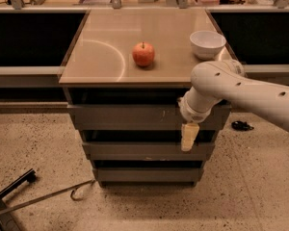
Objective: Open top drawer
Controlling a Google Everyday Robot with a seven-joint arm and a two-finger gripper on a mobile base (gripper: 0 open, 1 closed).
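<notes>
**Gripper (189, 136) at right end of top drawer (127, 117)**

I see the gripper hanging tip-down in front of the drawer stack, at the top drawer's right end and across its lower edge. I cannot tell whether it is wide or narrow. The top drawer sits directly under the tabletop (101, 57) — which carries an apple (143, 54) and a white bowl (207, 43).
</notes>
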